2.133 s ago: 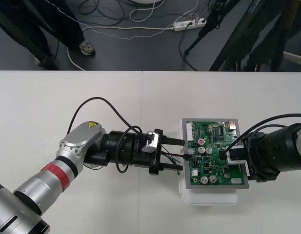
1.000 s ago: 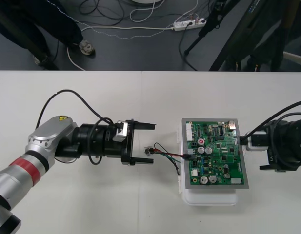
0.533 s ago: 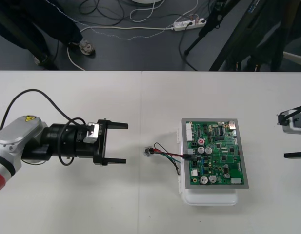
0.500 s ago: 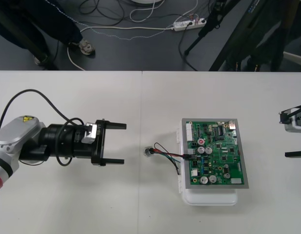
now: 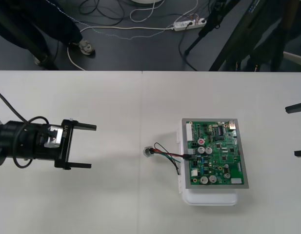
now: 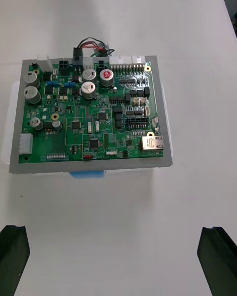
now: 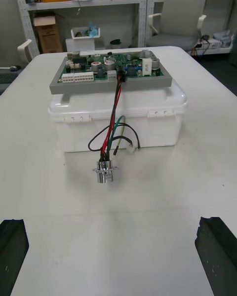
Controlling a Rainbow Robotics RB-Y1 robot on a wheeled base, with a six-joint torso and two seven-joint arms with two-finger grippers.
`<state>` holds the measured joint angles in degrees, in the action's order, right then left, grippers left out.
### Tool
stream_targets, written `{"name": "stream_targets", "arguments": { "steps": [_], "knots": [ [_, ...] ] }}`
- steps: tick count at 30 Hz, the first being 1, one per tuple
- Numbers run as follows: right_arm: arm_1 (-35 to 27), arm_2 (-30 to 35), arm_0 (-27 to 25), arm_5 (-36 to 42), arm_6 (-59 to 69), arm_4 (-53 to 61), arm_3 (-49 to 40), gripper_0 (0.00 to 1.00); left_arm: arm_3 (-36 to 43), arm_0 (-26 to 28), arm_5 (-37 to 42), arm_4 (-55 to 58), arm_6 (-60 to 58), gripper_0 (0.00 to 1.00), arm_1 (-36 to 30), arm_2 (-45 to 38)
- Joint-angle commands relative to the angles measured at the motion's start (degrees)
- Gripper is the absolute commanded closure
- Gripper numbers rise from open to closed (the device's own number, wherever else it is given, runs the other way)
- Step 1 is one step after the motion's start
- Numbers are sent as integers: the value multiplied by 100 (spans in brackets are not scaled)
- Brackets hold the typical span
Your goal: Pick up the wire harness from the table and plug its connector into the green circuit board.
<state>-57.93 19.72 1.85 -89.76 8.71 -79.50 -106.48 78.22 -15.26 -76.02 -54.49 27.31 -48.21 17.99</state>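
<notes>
While the left end effector (image 5: 93, 146) is at the left side of the worktop (image 5: 140, 97), its two black fingers (image 5: 84, 126) stand wide apart, released and holding nothing, and point toward the harness (image 5: 165, 155). Well to its right, the round metal socket (image 5: 148, 152) rests on the bare worktop, apart from both arms; in the left wrist view this socket (image 7: 105, 172) lies just short of the white base (image 7: 118, 113). From it the red and black wires (image 7: 114, 123) climb up the wall of the base to the small black plug (image 7: 120, 77), which sits seated in the left edge of the green circuit board (image 5: 216, 153). In the right wrist view the plug (image 6: 79, 55) stands among the connectors on the far edge of the board (image 6: 94, 113). At the worktop's right edge the right end effector (image 5: 290, 130) is likewise spread open and empty, well apart from the board.
</notes>
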Motion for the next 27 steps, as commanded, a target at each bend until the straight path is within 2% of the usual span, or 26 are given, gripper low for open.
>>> {"name": "stream_targets", "arguments": {
  "steps": [1,9,27],
  "knots": [
    [-324,225,193,-24,-133,268,-5,0,756,436,-97,-53,-1079,0,-663,-410],
    [-368,260,220,-24,-212,1226,373,0,1670,814,-44,-115,-1721,0,-1261,-903],
    [-386,445,290,-24,-423,1358,611,0,3313,1491,413,-97,-3109,0,-2043,-1799]
  ]
}}
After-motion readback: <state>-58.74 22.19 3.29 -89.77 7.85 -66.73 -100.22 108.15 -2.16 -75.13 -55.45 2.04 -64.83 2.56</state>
